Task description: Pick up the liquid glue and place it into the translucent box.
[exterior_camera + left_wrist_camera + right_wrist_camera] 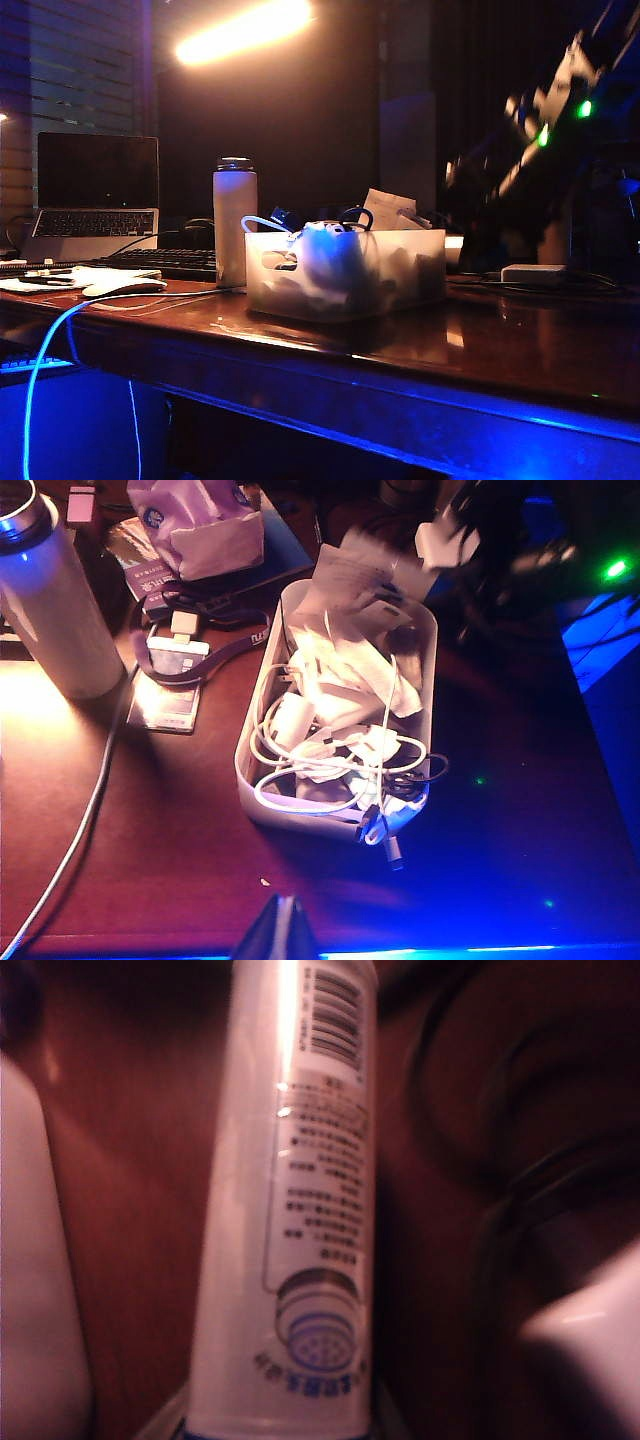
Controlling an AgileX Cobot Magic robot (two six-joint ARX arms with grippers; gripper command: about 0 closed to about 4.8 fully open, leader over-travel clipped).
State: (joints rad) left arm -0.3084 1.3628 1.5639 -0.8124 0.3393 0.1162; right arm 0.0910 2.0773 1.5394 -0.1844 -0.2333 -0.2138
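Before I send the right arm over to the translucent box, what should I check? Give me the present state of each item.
1. Liquid glue held by the right gripper: ok. The bottle fills the right wrist view between the fingers.
2. Room in the translucent box: not ok. It is heaped with cables and papers.
3. Box standing upright on the table: ok.
4. Left gripper out of the way: ok. It hangs short of the box, jaws together.
5. White flask clear of the box: ok. It stands apart from it.
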